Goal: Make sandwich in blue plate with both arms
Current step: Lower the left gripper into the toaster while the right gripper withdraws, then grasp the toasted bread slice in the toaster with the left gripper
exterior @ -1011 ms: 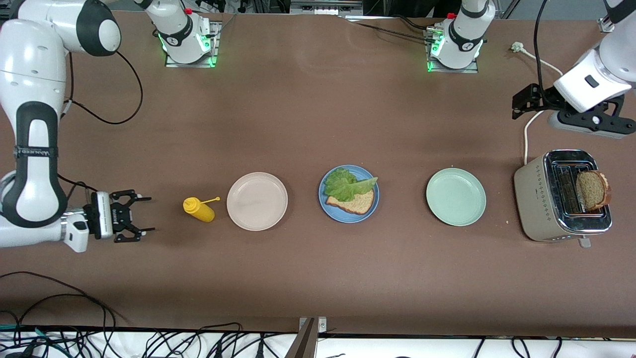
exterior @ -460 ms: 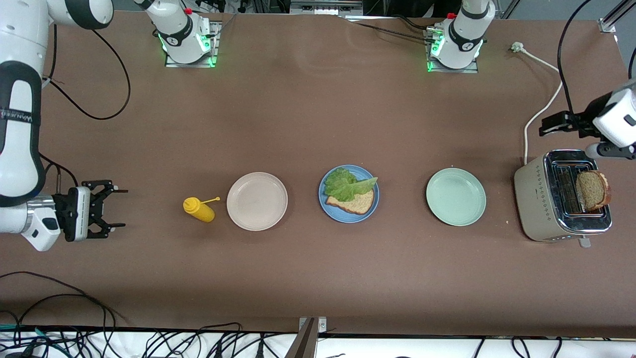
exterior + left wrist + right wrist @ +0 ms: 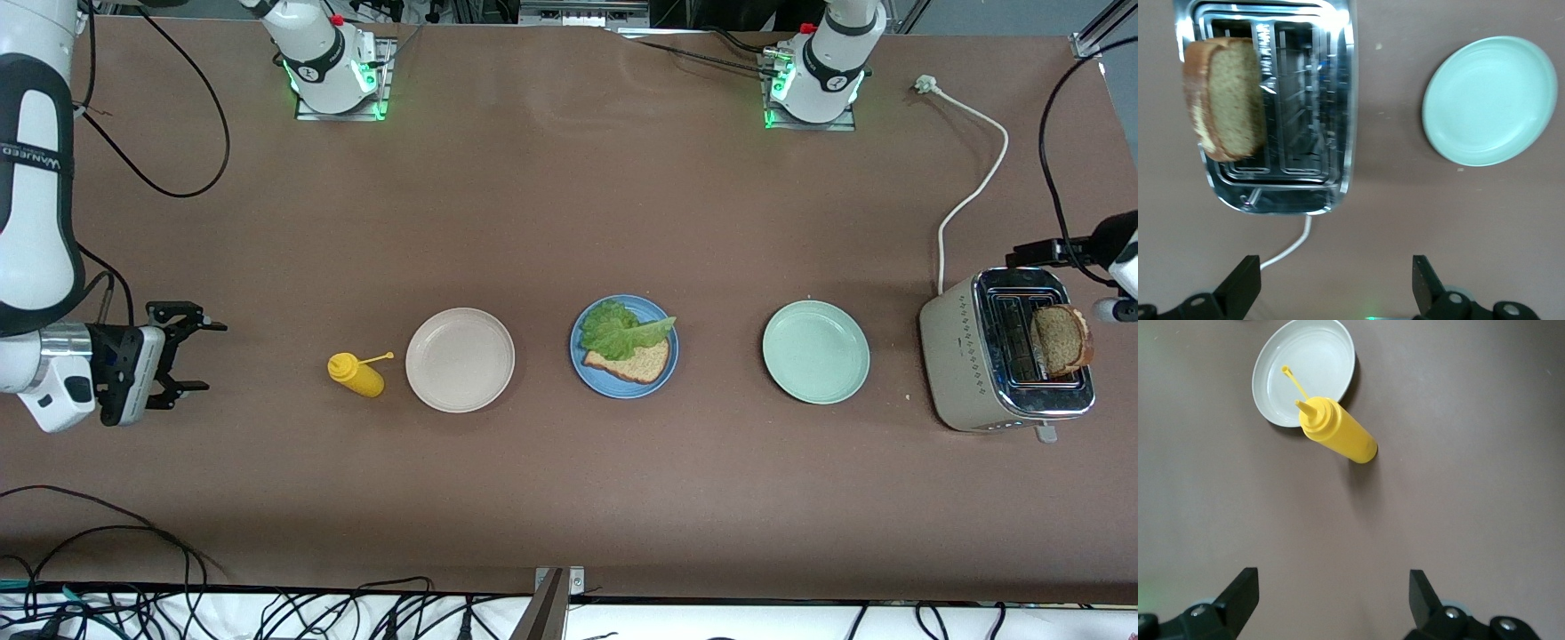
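Note:
The blue plate sits mid-table and carries one brown bread slice with a ruffled green lettuce leaf on top. A second bread slice stands up out of a slot of the toaster at the left arm's end. My left gripper hangs open and empty over the table beside the toaster, above its white cable. At the right arm's end my right gripper is open and empty above bare table, apart from the yellow bottle.
A yellow squeeze bottle stands beside the cream-white plate. A mint-green plate lies between the blue plate and the toaster. The toaster's cable runs toward the left arm's base.
My right gripper has risen higher above the table. My left hand has slid outward above the toaster, mostly leaving the front view. Both stayed open.

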Robot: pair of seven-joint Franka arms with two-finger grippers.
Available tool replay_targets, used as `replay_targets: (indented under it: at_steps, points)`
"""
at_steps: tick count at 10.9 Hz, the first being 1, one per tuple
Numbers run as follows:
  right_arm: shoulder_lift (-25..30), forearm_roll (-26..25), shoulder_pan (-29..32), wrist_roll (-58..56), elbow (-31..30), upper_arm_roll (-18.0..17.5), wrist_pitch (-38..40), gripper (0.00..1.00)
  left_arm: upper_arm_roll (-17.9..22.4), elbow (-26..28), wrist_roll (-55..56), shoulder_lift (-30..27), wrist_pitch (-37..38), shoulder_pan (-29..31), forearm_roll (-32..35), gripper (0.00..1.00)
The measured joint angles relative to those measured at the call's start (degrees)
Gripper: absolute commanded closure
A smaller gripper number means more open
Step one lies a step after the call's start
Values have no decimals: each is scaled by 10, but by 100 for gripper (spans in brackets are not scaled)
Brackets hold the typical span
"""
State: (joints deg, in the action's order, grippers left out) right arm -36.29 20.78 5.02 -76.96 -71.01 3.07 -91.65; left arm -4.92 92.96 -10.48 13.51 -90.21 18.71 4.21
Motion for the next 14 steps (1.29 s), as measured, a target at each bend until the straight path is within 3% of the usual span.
replay_targets:
  at_steps: [6, 10, 14]
  points:
    - [109, -34, -27, 259, -79, 0, -7, 0, 1, -130, -96, 167, -16, 66, 11, 0]
    - [183, -76, -65, 445, -119, -1, -28, 0, 1, -147, -120, 189, -34, 79, 11, 0]
    - [245, -141, -100, 509, -166, -1, -47, 0, -3, -150, -121, 192, -77, 79, 12, 0]
